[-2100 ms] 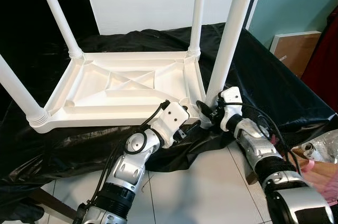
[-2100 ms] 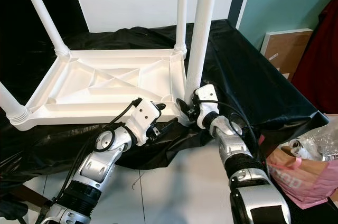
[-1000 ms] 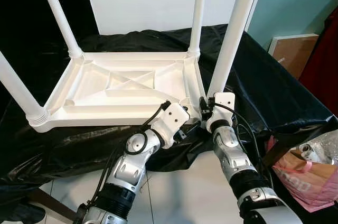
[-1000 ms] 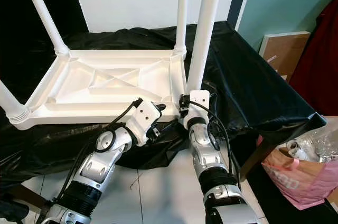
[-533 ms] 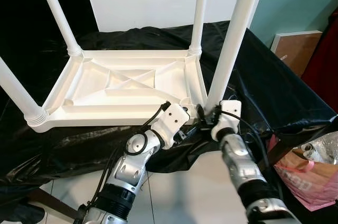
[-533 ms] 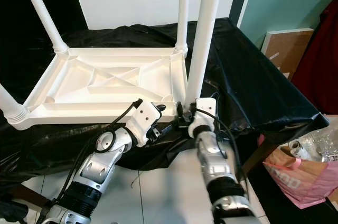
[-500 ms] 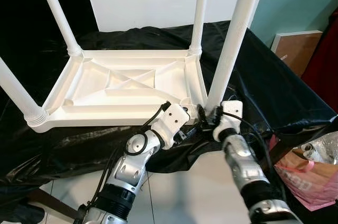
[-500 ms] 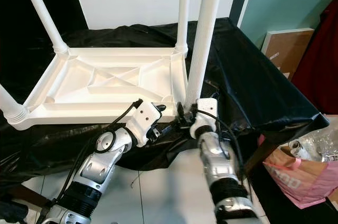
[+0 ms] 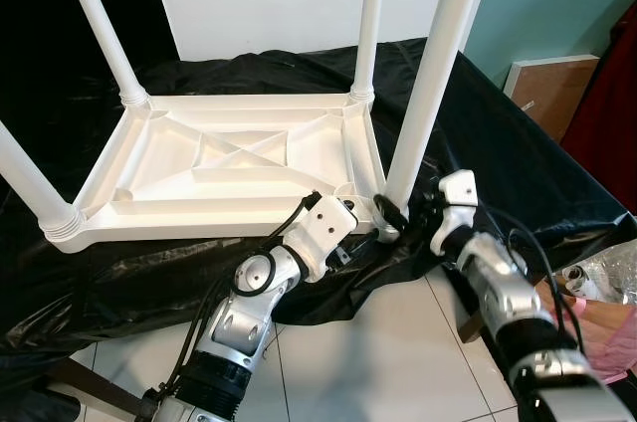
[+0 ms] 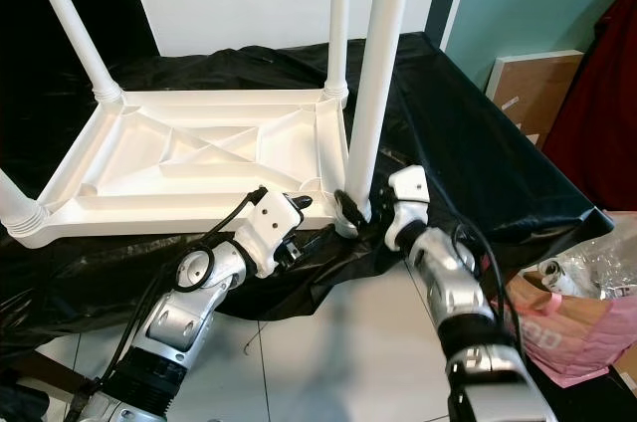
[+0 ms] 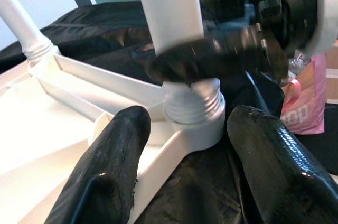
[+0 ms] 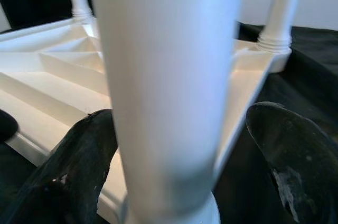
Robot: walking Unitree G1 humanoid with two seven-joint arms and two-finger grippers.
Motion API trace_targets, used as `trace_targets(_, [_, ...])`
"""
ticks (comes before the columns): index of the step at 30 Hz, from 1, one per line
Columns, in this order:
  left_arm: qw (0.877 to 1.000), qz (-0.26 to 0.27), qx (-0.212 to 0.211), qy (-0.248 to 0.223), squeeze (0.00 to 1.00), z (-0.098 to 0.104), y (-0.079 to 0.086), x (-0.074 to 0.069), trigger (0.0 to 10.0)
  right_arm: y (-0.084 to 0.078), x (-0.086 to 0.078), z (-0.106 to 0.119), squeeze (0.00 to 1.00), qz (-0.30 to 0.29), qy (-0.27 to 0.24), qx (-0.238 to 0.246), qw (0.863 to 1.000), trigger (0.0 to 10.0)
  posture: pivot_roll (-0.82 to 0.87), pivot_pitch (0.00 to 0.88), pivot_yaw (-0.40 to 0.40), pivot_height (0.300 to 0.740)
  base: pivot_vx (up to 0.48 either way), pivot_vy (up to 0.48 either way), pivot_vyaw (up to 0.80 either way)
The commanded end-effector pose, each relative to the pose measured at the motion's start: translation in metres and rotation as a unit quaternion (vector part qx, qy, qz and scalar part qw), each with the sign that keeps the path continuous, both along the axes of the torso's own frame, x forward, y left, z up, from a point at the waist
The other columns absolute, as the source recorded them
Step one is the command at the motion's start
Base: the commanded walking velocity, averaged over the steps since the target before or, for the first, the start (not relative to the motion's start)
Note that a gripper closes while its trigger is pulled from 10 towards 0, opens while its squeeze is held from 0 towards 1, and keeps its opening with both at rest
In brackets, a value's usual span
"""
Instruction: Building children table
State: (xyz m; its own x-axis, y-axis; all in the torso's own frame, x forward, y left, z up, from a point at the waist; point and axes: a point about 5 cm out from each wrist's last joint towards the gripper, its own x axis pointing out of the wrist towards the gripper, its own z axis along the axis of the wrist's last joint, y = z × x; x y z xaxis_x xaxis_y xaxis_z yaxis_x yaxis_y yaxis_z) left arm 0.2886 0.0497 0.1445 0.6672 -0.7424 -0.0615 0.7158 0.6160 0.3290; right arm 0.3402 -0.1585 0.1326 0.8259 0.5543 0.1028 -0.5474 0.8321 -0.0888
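Our right gripper (image 9: 390,211) reaches in low from the right, its fingers spread around the near leg (image 9: 430,84), seemingly just short of touching. Our left gripper (image 11: 182,129) is open astride the socket (image 11: 194,112) of the upturned white table (image 9: 229,168) on the black sheet (image 9: 498,153).

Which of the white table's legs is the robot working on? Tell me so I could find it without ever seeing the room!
Find the white table lying upside down on the black sheet, its four legs pointing up. Go to the corner nearest the robot, on its right side. That leg is the one with the right gripper around its base and the left gripper at its corner socket; the other three stand untouched.
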Motion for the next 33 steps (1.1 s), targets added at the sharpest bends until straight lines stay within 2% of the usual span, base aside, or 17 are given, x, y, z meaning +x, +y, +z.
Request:
trace_targets(1, [1.000, -0.011, -0.002, 0.012, 0.00, -0.001, -0.001, -0.003, 10.0, 0.005, 0.001, -0.008, 0.00, 0.021, 0.024, -0.010, 0.999, 10.0, -0.03, 0.046, -0.024, 0.740, 0.000, 0.000, 0.00])
trace_targets(3, [0.999, -0.027, -0.012, 0.027, 0.00, -0.001, -0.002, -0.007, 10.0, 0.013, 0.007, -0.007, 0.00, 0.040, 0.027, -0.032, 0.998, 10.0, -0.02, 0.051, -0.022, 0.740, 0.000, 0.000, 0.00])
trace_targets(4, [0.999, -0.032, -0.014, 0.033, 0.00, -0.001, -0.002, -0.008, 10.0, 0.015, 0.009, -0.007, 0.00, 0.046, 0.030, -0.041, 0.998, 8.0, -0.02, 0.051, -0.022, 0.740, 0.000, 0.000, 0.00])
trace_targets(5, [0.999, -0.035, -0.017, 0.037, 0.00, 0.000, -0.002, -0.009, 10.0, 0.016, 0.009, -0.009, 0.00, 0.051, 0.037, -0.043, 0.997, 1.3, -0.01, 0.060, -0.026, 0.740, 0.000, 0.000, 0.00])
trace_targets(7, [0.998, -0.036, -0.018, 0.039, 0.00, 0.000, -0.002, -0.009, 10.0, 0.016, 0.010, -0.010, 0.00, 0.054, 0.043, -0.042, 0.997, 1.3, -0.01, 0.060, -0.026, 0.740, 0.000, 0.000, 0.00])
trace_targets(8, [0.998, -0.036, -0.019, 0.040, 0.00, 0.000, -0.001, -0.010, 10.0, 0.016, 0.009, -0.012, 0.00, 0.056, 0.047, -0.047, 0.996, 0.0, -0.01, 0.064, -0.029, 0.740, 0.000, 0.000, 0.00])
trace_targets(18, [0.998, -0.030, -0.021, 0.047, 0.00, 0.000, 0.001, -0.011, 10.0, 0.007, 0.006, -0.023, 0.00, 0.060, 0.069, -0.054, 0.994, 0.0, 0.00, 0.071, -0.031, 0.740, 0.000, 0.000, 0.00])
trace_targets(19, [0.998, -0.028, -0.022, 0.046, 0.00, 0.000, 0.000, -0.011, 10.0, 0.005, 0.006, -0.025, 0.00, 0.054, 0.071, -0.053, 0.995, 0.8, -0.01, 0.073, -0.026, 0.740, 0.000, 0.000, 0.00])
trace_targets(20, [0.998, -0.023, -0.024, 0.046, 0.00, 0.001, 0.000, -0.011, 10.0, 0.003, 0.006, -0.026, 0.00, 0.048, 0.075, -0.051, 0.995, 0.8, -0.01, 0.076, -0.025, 0.740, 0.000, 0.000, 0.00])
trace_targets(21, [0.999, -0.019, -0.024, 0.045, 0.00, 0.001, 0.000, -0.010, 10.0, 0.002, 0.006, -0.026, 0.00, 0.040, 0.075, -0.047, 0.995, 10.0, -0.01, 0.076, -0.024, 0.740, 0.000, 0.000, 0.00])
trace_targets(25, [0.999, -0.012, -0.023, 0.043, 0.00, 0.002, 0.001, -0.009, 10.0, 0.000, 0.007, -0.024, 0.00, 0.004, 0.072, -0.021, 0.997, 10.0, -0.01, 0.078, -0.025, 0.740, 0.000, 0.000, 0.00])
trace_targets(28, [0.999, -0.009, -0.023, 0.043, 0.00, 0.002, 0.002, -0.009, 10.0, 0.000, 0.007, -0.025, 0.00, -0.011, 0.069, -0.019, 0.997, 10.0, -0.01, 0.078, -0.025, 0.740, 0.000, 0.000, 0.00])
trace_targets(29, [0.999, 0.001, -0.021, 0.042, 0.00, 0.001, 0.003, -0.008, 10.0, 0.001, 0.007, -0.028, 0.00, -0.053, 0.072, -0.018, 0.996, 10.0, -0.02, 0.080, -0.027, 0.740, 0.000, 0.000, 0.00])
trace_targets(33, [0.999, 0.006, -0.022, 0.045, 0.00, 0.000, 0.004, -0.009, 10.0, 0.005, 0.004, -0.032, 0.00, -0.093, 0.071, -0.009, 0.993, 10.0, -0.02, 0.083, -0.027, 0.740, 0.000, 0.000, 0.00])
